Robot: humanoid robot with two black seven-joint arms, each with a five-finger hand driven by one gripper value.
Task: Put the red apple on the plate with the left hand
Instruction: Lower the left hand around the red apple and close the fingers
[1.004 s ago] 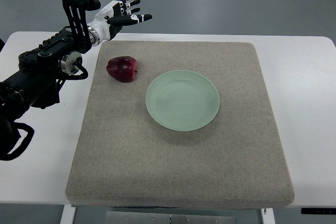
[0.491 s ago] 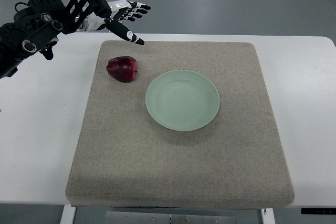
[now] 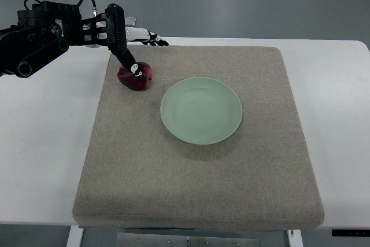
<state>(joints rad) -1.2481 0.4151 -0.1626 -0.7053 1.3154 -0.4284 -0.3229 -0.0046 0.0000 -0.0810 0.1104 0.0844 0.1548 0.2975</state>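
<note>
Red apple (image 3: 137, 79) lying sideways on mat (image 3: 196, 172), left hand (image 3: 132, 44) above

One dark red, round apple (image 3: 137, 78) is lying on one grey-beige, square fabric mat (image 3: 199, 166). One pale green, round, shallow plate (image 3: 200, 110) is sitting on that same mat. One white, flat tabletop (image 3: 40, 143) is carrying the mat. One black robot arm with one white-and-black fingered left hand (image 3: 134, 41) is showing; four fingers and one thumb are showing on it.

Left hand (image 3: 134, 47) low at upper left, fingers (image 3: 155, 41) spread, thumb pointing down.
</note>
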